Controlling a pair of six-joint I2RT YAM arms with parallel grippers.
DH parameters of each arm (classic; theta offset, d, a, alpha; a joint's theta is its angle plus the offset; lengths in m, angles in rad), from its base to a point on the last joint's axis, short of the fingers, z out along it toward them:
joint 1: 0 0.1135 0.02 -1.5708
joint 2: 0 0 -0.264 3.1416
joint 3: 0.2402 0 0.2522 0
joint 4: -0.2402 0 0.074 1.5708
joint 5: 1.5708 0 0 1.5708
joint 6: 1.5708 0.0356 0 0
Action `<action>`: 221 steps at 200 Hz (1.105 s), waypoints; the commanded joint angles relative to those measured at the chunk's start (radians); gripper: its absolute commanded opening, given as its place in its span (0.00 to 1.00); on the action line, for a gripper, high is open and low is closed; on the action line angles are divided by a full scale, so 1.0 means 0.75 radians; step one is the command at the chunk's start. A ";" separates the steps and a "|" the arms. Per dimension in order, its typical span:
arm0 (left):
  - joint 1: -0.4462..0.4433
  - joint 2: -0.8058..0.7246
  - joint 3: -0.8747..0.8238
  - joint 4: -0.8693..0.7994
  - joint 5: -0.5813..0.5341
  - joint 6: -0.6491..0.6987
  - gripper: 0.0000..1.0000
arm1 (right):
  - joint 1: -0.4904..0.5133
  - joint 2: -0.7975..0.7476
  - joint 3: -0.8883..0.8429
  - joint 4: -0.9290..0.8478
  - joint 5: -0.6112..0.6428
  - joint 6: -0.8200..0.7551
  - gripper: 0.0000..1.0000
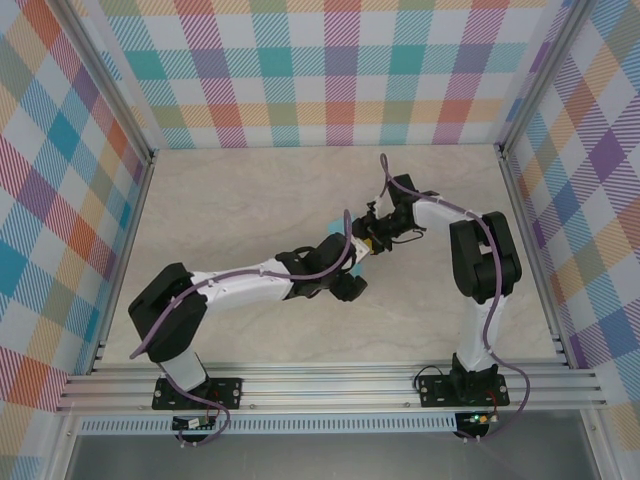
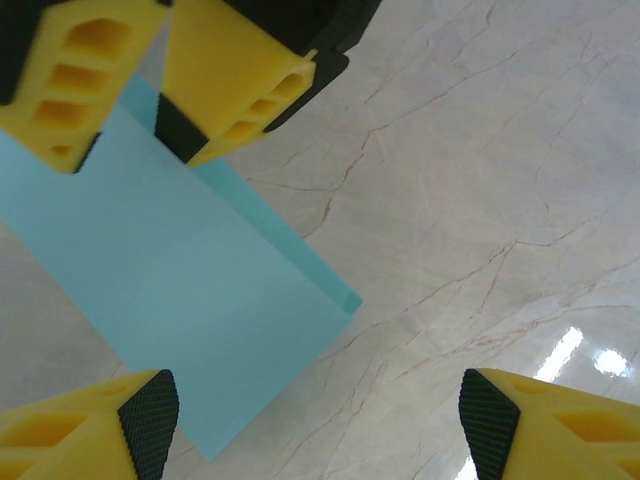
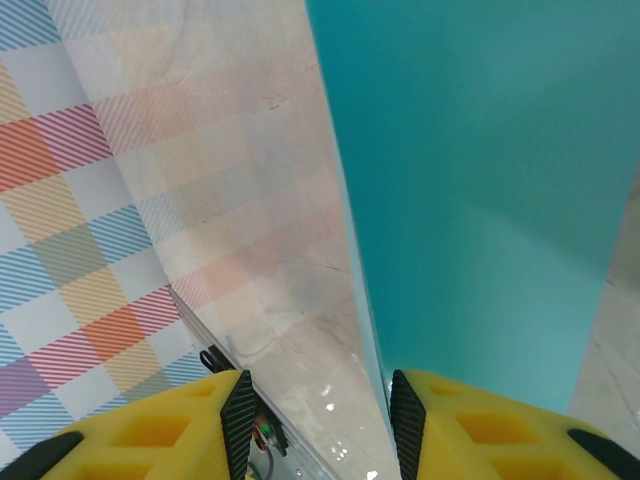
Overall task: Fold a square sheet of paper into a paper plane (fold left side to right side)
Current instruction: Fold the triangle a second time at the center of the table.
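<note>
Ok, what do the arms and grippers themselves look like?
The left arm and right arm have white links, bulky black joints, black bases and loose purple cables. The left gripper and right gripper carry blocky yellow fingers with hollow cells and black textured pads.

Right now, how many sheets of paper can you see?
1: the turquoise sheet lies mid-table, where the left arm and right arm meet. From above they cover most of it, so another could be hidden.
</note>
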 commanded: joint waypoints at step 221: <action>-0.138 0.284 0.270 -0.260 -0.407 0.019 0.47 | 0.034 0.013 0.085 -0.078 0.024 -0.005 0.42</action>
